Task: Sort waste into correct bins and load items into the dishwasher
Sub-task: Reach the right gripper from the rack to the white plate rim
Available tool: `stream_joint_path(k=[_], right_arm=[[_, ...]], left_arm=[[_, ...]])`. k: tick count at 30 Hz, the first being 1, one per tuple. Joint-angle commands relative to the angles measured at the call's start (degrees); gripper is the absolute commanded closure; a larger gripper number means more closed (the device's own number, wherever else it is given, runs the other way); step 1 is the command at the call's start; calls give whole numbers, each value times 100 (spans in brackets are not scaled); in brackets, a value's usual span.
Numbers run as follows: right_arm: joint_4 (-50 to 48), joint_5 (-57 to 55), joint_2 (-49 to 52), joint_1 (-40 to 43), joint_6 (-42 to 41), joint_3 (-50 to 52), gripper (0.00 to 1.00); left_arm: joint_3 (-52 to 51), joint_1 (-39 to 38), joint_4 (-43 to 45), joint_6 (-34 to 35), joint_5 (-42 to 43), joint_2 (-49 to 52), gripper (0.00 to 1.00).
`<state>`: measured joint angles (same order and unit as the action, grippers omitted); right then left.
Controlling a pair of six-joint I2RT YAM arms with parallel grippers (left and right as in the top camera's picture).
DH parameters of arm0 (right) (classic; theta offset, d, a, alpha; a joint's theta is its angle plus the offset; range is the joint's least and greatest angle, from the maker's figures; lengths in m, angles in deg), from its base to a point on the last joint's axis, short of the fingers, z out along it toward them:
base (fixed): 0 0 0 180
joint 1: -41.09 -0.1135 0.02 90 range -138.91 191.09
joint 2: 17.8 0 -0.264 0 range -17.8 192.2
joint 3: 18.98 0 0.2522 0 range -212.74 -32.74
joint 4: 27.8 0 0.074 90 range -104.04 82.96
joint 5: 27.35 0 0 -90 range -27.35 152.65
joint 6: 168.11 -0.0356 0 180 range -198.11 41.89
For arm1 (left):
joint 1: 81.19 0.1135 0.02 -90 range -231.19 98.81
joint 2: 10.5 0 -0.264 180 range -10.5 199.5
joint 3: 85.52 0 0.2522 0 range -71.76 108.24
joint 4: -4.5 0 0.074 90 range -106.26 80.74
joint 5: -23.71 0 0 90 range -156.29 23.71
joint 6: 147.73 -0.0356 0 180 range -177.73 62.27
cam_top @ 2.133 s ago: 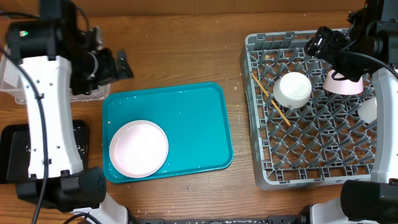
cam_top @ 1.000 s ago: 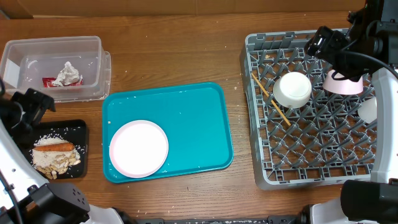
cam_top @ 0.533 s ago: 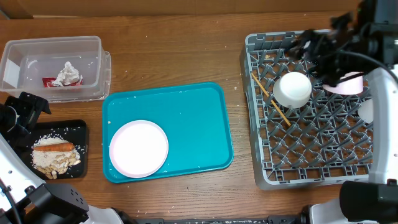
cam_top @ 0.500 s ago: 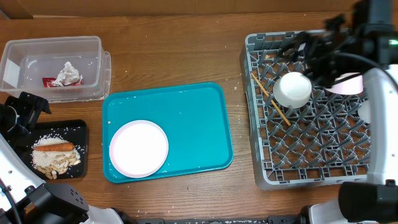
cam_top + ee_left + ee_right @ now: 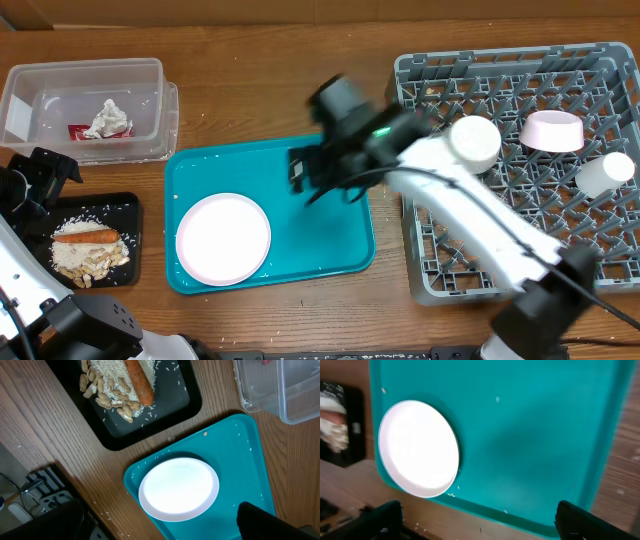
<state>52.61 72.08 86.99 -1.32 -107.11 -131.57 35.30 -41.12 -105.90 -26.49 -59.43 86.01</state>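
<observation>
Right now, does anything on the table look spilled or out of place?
Yes: loose rice grains lie scattered on the wooden table beside the black tray and on the teal tray. Nothing else stands out.

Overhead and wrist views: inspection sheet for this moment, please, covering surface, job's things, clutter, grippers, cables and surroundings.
Surface: wooden table, bare between the trays.
Job's things: clear tub holds foil ball and red wrapper; black tray holds carrot, rice and peanuts; plate lies on teal tray; dish rack holds white bowl, pink bowl and white cup.
Clutter: stray grains around black tray.
Grippers: left gripper by black tray, jaws open, empty; right gripper above teal tray, jaws open, empty.
Cables: wires past the table edge.
Surroundings: brown board along the far edge.
</observation>
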Motion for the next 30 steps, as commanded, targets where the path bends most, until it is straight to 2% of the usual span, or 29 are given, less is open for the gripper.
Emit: stream_joint_path(k=[1, 12, 16, 19, 22, 30], right_arm=[[-315, -516, 398, -450, -400, 37, 0], [-1117, -529, 1757, -1143, -409, 37, 1], [-1318, -531, 1947, -1202, -409, 37, 13], [-1399, -527, 2052, -1224, -411, 37, 16], [-1460, -455, 2173, -1252, -409, 37, 23], [-1543, -424, 2358, -1290, -428, 37, 27]], left_arm=[[-20, 4, 0, 50, 24, -116, 0], [-22, 4, 0, 50, 24, -116, 0], [-22, 2, 0, 50, 24, -116, 0], [-20, 2, 0, 50, 24, -116, 0], [-22, 2, 0, 50, 24, -116, 0], [-20, 2, 0, 50, 24, -116, 0]])
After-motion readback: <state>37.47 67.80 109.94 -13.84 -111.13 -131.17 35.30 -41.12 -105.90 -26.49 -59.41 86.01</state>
